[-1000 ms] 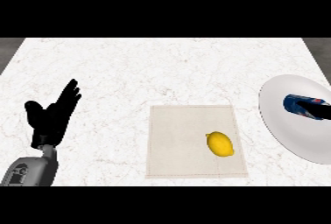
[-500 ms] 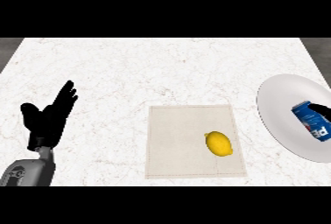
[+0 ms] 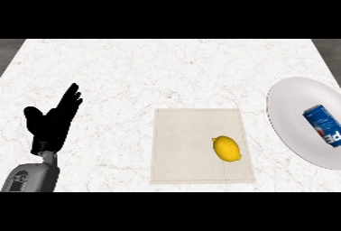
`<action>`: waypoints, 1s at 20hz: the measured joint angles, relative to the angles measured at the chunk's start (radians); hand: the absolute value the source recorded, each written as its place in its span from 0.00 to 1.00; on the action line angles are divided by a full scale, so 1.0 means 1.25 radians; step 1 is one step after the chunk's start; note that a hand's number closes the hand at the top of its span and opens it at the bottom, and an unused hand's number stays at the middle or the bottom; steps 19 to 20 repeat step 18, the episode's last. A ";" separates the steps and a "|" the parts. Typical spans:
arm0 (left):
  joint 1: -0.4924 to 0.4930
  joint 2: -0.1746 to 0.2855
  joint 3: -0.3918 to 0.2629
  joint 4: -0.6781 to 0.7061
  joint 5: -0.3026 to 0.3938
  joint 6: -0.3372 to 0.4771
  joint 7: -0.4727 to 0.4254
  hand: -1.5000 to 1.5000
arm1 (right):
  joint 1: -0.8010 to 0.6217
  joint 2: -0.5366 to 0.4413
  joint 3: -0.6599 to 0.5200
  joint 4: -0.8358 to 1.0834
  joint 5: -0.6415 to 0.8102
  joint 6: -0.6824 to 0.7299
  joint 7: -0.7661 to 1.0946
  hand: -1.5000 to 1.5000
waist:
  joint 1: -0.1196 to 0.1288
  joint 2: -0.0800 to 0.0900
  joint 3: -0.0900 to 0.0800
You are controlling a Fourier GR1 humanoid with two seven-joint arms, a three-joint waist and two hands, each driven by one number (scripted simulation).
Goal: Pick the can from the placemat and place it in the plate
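The blue can, with red and white markings, lies on its side in the white plate at the right edge of the marble bench, its far end running out of sight at the view's right border. Well apart from it, a yellow lemon sits on the right part of the beige placemat in the middle of the bench. Over at the left, the left hand rests spread wide with its fingers straight and pointing up, holding nothing and touching none of the things.
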 measured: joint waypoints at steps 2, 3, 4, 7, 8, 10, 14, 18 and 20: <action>-0.010 -0.009 0.000 0.002 -0.009 0.005 0.006 0.50 | 0.011 -0.018 -0.019 0.014 -0.014 0.020 -0.018 0.00 | 0.000 0.000 0.000; -0.014 -0.009 0.003 0.006 -0.012 0.004 0.006 0.50 | 0.024 -0.020 -0.027 0.020 -0.019 0.032 -0.035 0.00 | 0.000 0.000 0.000; -0.014 -0.013 0.003 0.002 -0.014 0.006 0.009 0.50 | 0.039 -0.017 -0.031 0.028 -0.018 0.038 -0.057 0.00 | 0.000 0.000 0.000; -0.015 -0.015 0.012 0.007 -0.017 -0.002 0.005 0.50 | 0.056 -0.032 -0.053 0.061 -0.027 0.061 -0.092 0.00 | 0.001 0.000 0.000; -0.017 -0.022 0.008 0.000 -0.024 0.004 0.014 0.50 | 0.050 -0.043 -0.061 0.087 -0.030 0.067 -0.108 0.00 | 0.001 0.000 0.000; -0.006 -0.021 0.014 -0.002 -0.028 -0.003 0.007 0.50 | 0.048 -0.048 -0.062 0.098 -0.023 0.059 -0.113 0.00 | 0.002 0.000 0.000; -0.025 -0.032 0.019 0.021 -0.035 -0.004 0.000 0.50 | 0.068 -0.077 -0.083 0.132 -0.027 0.087 -0.136 0.00 | 0.001 0.001 0.000; -0.011 -0.027 0.027 -0.002 -0.035 -0.017 0.011 0.50 | 0.104 -0.084 -0.098 0.143 -0.023 0.103 -0.152 0.00 | 0.001 0.000 0.000; -0.011 -0.027 0.027 -0.002 -0.035 -0.017 0.011 0.50 | 0.104 -0.084 -0.098 0.143 -0.023 0.103 -0.152 0.00 | 0.001 0.000 0.000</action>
